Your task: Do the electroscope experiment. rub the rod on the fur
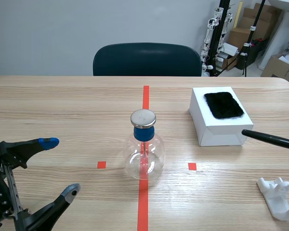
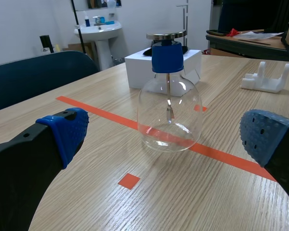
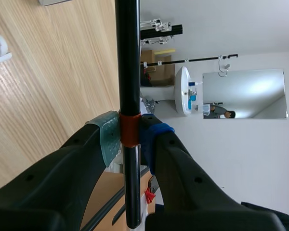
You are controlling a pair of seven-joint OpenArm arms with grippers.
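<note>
Near black fur patch (image 1: 223,105) | right gripper (image 3: 130,137) pinched slim black rod (image 3: 127,57); left gripper (image 1: 60,166) gaped empty | I judged firm strokes best

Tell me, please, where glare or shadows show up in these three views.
Scene view: even light, small glints on the flask, only a soft shadow at its base. Left wrist view: brighter glints on its glass shoulder. Right wrist view: a faint sheen along the rod.
</note>
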